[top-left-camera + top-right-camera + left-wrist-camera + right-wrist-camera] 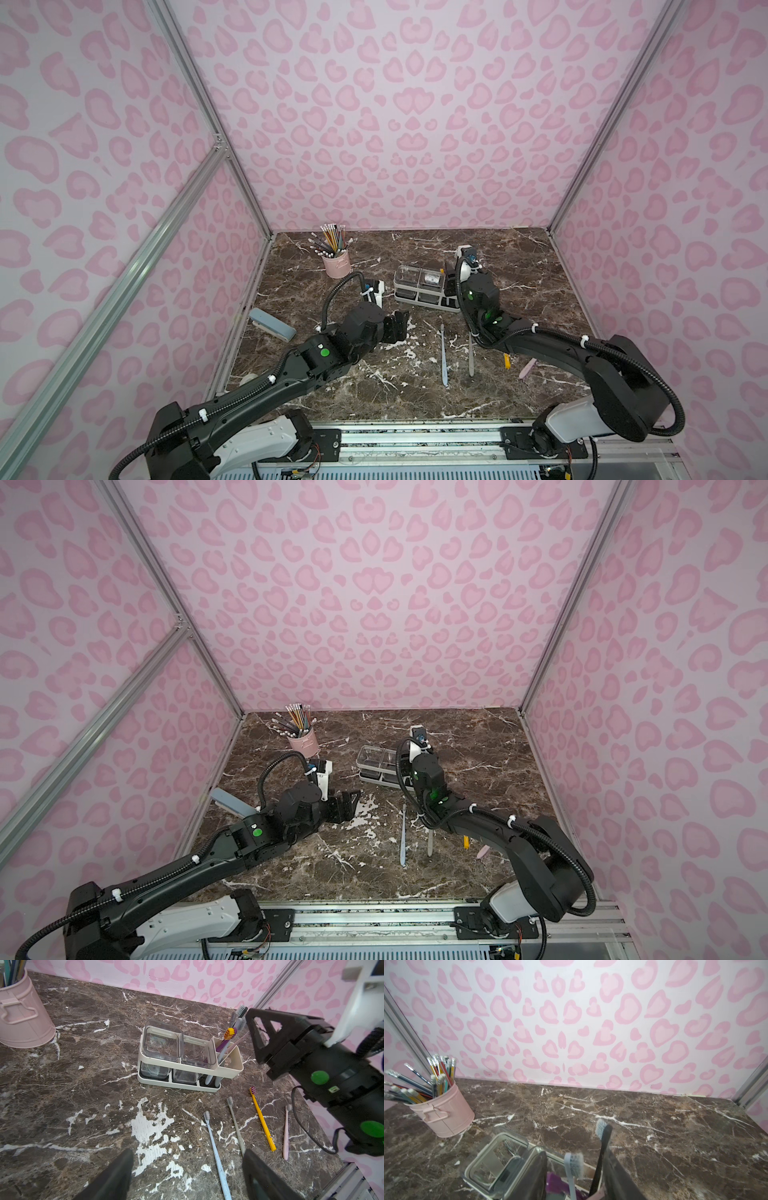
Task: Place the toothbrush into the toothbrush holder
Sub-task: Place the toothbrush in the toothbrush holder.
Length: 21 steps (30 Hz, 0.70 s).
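Note:
The white toothbrush holder [419,297] [374,777] [230,1068] stands mid-table with two clear lidded boxes [496,1159]. My right gripper [574,1154] hangs over its slotted compartment, jaws apart. Between them a light blue toothbrush [573,1165] stands free. A black toothbrush [602,1151] leans close by one finger [614,1169]. A purple toothbrush [226,1038] is also in the slot. On the table lie light blue [443,357] [216,1153], grey [235,1124], yellow [262,1120] and pink [286,1132] toothbrushes. My left gripper [397,326] [187,1153] hovers open and empty, left of them.
A pink cup of pencils [336,264] [444,1113] stands at the back left. A blue-grey case [272,324] lies by the left wall. The right arm [540,345] stretches above the yellow and pink toothbrushes. Pink patterned walls close in three sides.

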Each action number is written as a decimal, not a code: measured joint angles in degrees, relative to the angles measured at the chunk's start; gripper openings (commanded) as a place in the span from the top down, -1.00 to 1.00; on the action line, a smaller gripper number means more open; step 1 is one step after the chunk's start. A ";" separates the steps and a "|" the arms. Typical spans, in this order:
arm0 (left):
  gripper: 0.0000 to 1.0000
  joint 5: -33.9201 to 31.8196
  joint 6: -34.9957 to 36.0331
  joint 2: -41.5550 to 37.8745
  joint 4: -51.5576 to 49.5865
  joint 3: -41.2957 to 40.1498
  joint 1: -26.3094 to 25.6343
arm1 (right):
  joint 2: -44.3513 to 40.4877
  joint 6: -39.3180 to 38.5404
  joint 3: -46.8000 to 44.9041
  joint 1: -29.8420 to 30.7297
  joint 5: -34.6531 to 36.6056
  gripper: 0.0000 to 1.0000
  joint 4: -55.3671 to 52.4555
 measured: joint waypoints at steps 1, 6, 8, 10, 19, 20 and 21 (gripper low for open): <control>-0.69 0.00 0.00 0.00 0.00 0.00 0.00 | -1.01 0.02 0.22 0.02 0.11 -0.13 -0.79; -0.69 0.00 -0.02 0.02 -0.02 0.02 0.00 | -6.29 1.38 2.19 0.76 -0.02 -0.30 -6.21; -0.69 -0.04 -0.39 0.20 -0.07 0.13 0.00 | -8.09 2.93 2.78 1.79 -0.04 -0.35 -9.22; -0.70 -0.17 -0.42 0.48 -0.39 0.59 0.00 | -9.73 4.26 1.73 3.15 -0.07 -0.41 -11.80; -0.72 -1.40 -1.46 0.22 -2.38 1.40 0.00 | -12.00 16.11 -9.31 8.33 -0.76 -0.41 -23.39; -0.73 -1.62 -1.55 0.15 -2.86 1.40 0.00 | -11.47 17.64 -9.99 8.61 -0.87 -0.40 -24.20; -0.73 -1.81 -1.95 -0.02 -3.32 1.40 0.00 | -10.88 18.60 -10.34 8.79 -1.49 -0.39 -24.76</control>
